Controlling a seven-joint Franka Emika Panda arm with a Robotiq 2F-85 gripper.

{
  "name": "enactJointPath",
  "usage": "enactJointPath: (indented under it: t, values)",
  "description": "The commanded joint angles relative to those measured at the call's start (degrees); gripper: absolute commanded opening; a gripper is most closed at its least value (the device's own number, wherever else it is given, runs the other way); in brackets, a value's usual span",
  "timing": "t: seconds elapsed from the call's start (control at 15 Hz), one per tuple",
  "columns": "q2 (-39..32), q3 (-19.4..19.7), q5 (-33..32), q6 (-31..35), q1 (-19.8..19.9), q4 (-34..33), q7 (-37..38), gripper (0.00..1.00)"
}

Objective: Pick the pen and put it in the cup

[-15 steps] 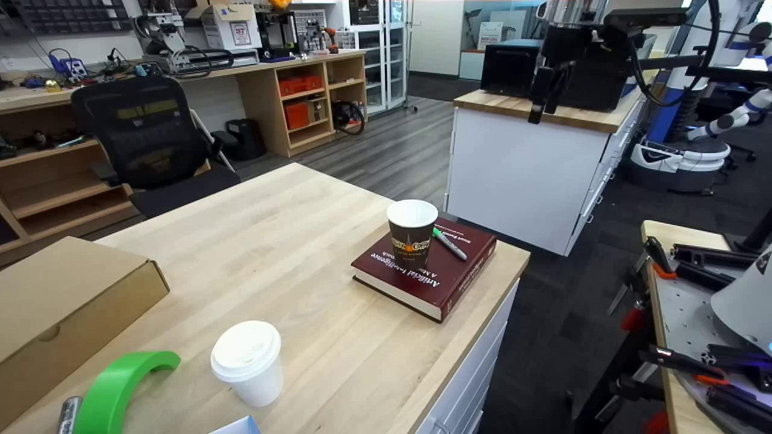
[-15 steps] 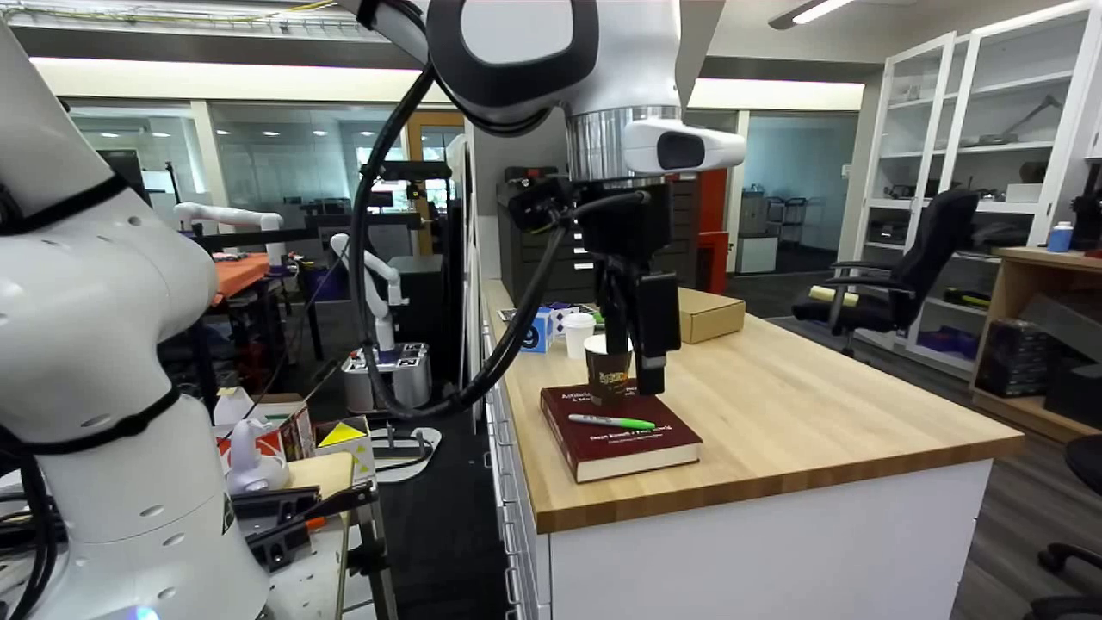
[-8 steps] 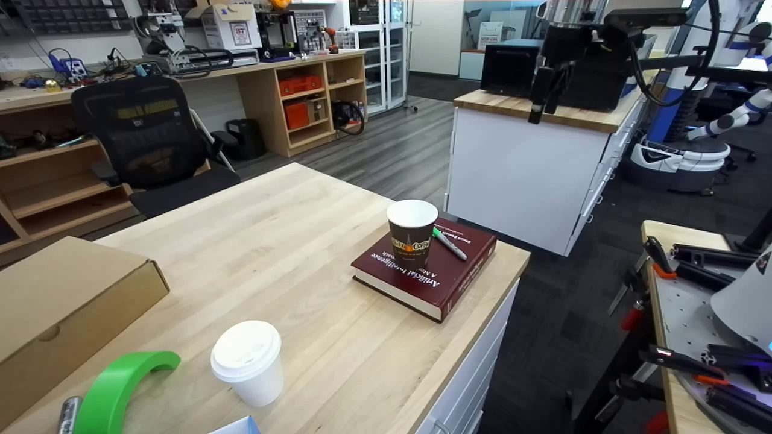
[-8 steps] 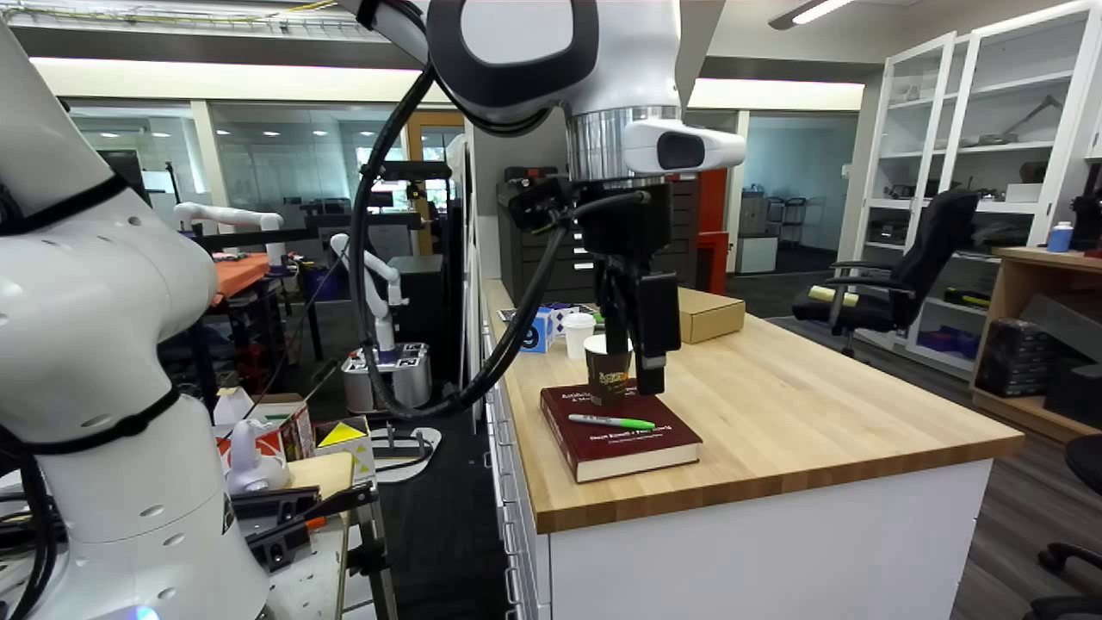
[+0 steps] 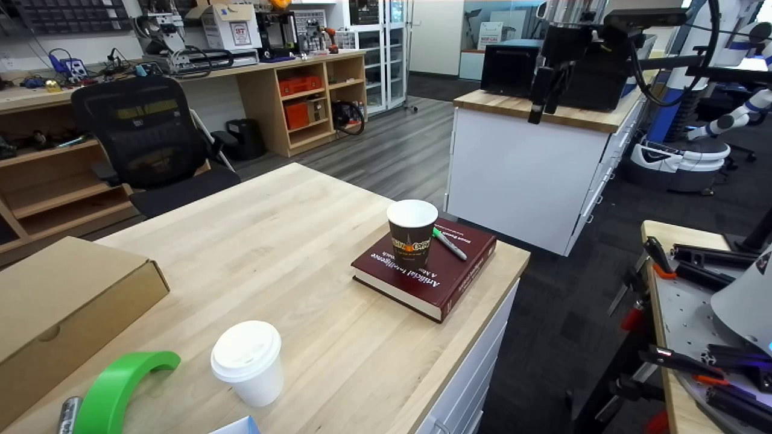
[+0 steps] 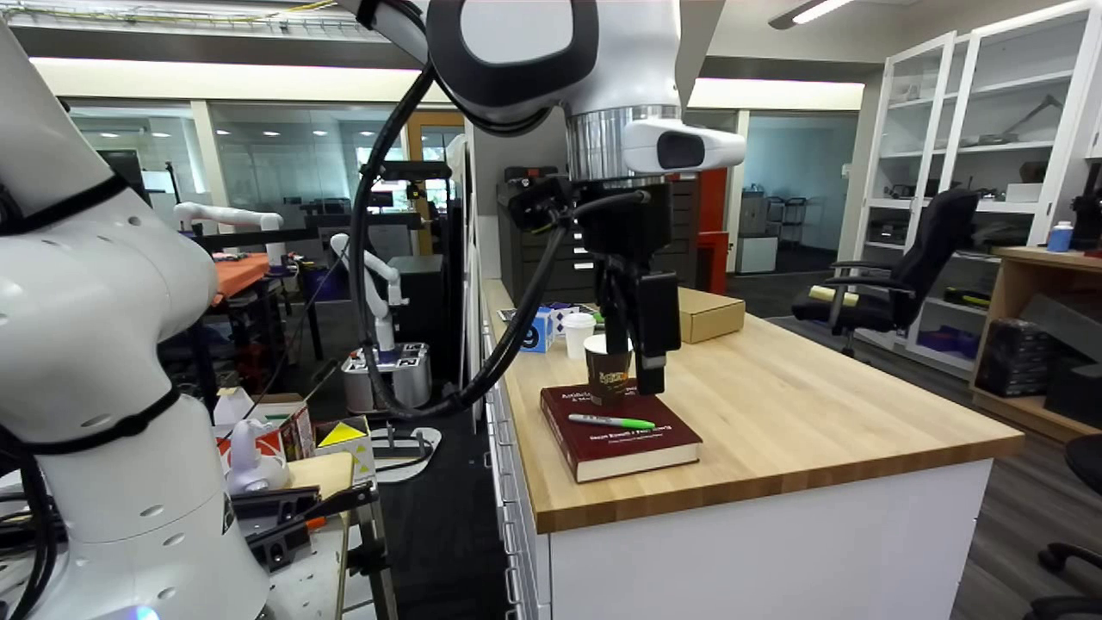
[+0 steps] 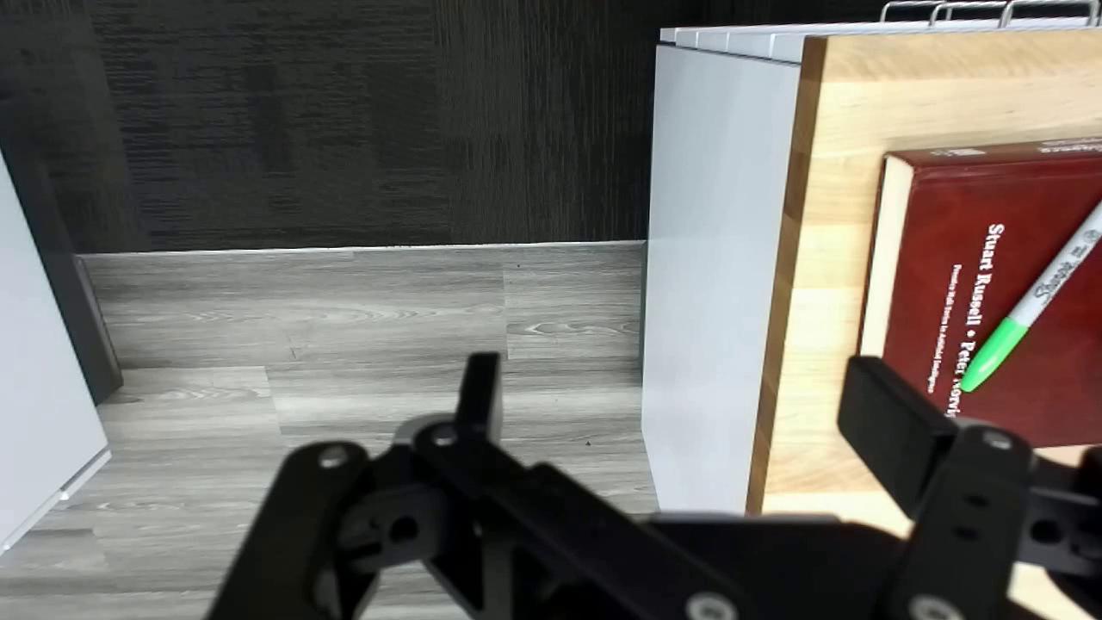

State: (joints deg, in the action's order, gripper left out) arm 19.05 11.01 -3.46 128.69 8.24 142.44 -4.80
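Observation:
The pen, a slim grey marker with a green cap, lies flat on the dark red book beside the cup. It shows in both exterior views (image 5: 450,244) (image 6: 609,422) and at the right of the wrist view (image 7: 1031,300). The cup, dark brown with a pale rim, stands upright on the book in both exterior views (image 5: 411,242) (image 6: 607,375); it is out of the wrist view. My gripper (image 7: 684,405) is open with nothing between its fingers. It hangs above and off the table's end, apart from pen and cup. It also shows in both exterior views (image 5: 543,108) (image 6: 639,375).
The book (image 6: 641,443) lies near the table's corner (image 6: 818,413). A white lidded cup (image 5: 248,364), a green arch (image 5: 117,389) and a cardboard box (image 5: 78,307) stand farther along the table. A blue cube (image 6: 537,334) is beside the white cup.

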Motion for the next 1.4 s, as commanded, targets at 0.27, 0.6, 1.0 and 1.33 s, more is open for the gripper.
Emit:
enactJointPath:
  t: [0.27, 0.6, 1.0, 1.33]
  values:
    - [0.0, -0.4, 0.2, -0.1, 0.5, -0.1, -0.2, 1.00]
    - [-0.9, -1.0, 2.1, -0.4, 0.2, -1.3, 2.7, 1.00]
    - [-3.7, -5.0, 3.8, -1.0, -0.8, -2.7, 11.7, 1.00]
    - [-9.0, -8.7, 6.3, -0.9, -2.7, -5.9, 19.3, 1.00]
